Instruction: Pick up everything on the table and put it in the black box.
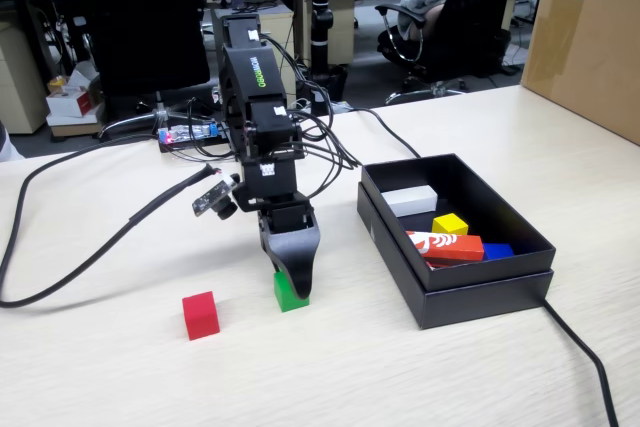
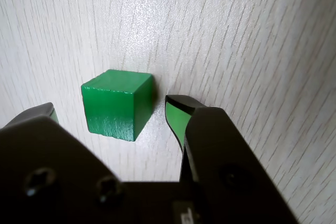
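Pincer (image 2: pixel 113 111) astride green cube (image 2: pixel 116 104), black box (image 1: pixel 480 287) holding yellow cube (image 1: pixel 450 224)

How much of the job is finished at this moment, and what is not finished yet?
Done: the yellow cube lies in the black box. In hand: the gripper is open, its jaws on either side of the green cube, not closed on it. Left: the green cube's transfer, then the red cube, untouched on the table.
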